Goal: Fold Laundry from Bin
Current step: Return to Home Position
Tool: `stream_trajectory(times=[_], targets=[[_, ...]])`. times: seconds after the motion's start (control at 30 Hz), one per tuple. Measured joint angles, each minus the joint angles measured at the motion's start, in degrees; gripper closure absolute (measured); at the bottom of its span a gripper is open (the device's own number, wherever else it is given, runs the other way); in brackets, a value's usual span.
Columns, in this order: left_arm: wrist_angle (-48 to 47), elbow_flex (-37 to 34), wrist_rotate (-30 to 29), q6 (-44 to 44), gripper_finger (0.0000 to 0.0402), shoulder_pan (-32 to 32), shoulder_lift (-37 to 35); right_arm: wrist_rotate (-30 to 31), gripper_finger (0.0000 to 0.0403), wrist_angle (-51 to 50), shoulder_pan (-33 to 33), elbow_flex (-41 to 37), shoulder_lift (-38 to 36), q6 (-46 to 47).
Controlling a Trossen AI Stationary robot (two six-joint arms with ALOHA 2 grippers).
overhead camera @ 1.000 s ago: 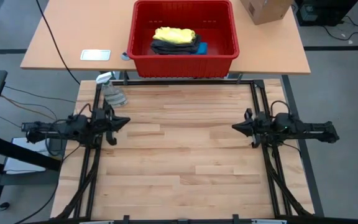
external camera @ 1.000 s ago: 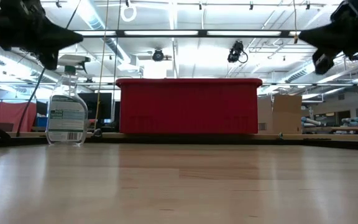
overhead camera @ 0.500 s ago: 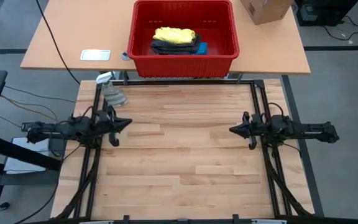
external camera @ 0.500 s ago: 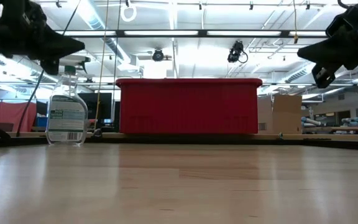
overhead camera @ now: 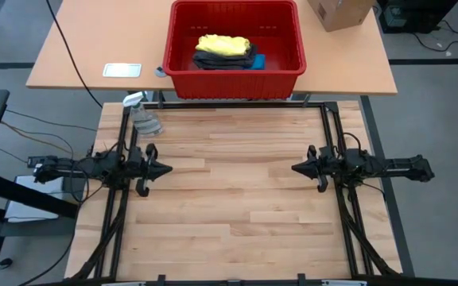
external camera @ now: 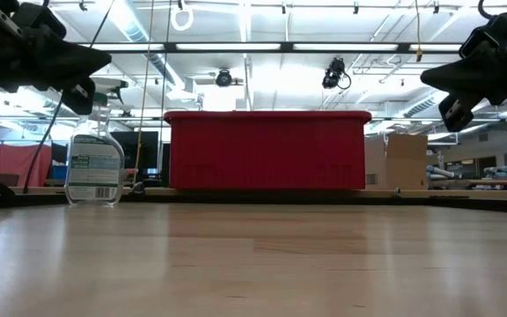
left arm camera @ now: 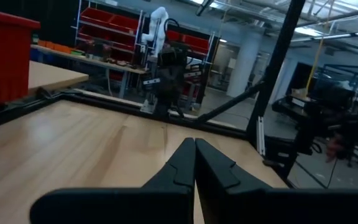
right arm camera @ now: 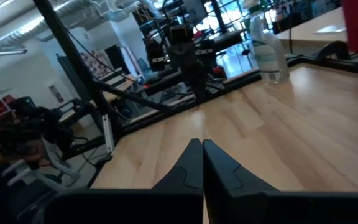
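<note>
The red bin (overhead camera: 234, 71) stands on the tan table beyond the wooden table's far edge; in the low view the bin (external camera: 267, 150) fills the middle. Inside it the laundry lies in a heap: a yellow garment (overhead camera: 223, 44) on a dark grey one (overhead camera: 226, 59), with a bit of blue (overhead camera: 260, 61) beside them. My left gripper (overhead camera: 168, 169) hovers shut over the wooden table's left side, pointing level toward the right. My right gripper (overhead camera: 294, 168) hovers shut over the right side, pointing toward the left. Both are empty and far from the bin.
A clear spray bottle (overhead camera: 144, 117) stands at the wooden table's far left corner. A brown cardboard box (overhead camera: 339, 12) and a small flat white thing (overhead camera: 122, 70) sit on the tan table. Black frame rails (overhead camera: 330, 127) run along the wooden table's sides.
Both grippers have sunk a little toward the table, staying shut and roughly level. The left has shifted slightly toward the near edge and tipped and turned at the wrist; the right has rolled a little. The bin and laundry have not moved.
</note>
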Motion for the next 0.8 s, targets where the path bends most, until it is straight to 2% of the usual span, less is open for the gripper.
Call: stream_trajectory(times=[0.13, 0.33, 0.8], targets=[[0.11, -0.02, -0.38, -0.76, 0.0391, 0.13, 0.00, 1.56, 0.0399, 0.31, -0.36, 0.00, 0.00, -0.87], [-0.90, -0.02, -0.41, -10.26, 0.0391, 0.13, 0.00, 1.70, 0.0380, 0.39, -0.79, 0.00, 0.04, -0.86], [-1.03, -0.06, -0.41, -10.45, 0.0390, 0.13, 0.00, 1.48, 0.0371, 0.66, -0.79, 0.00, 0.04, -0.86]])
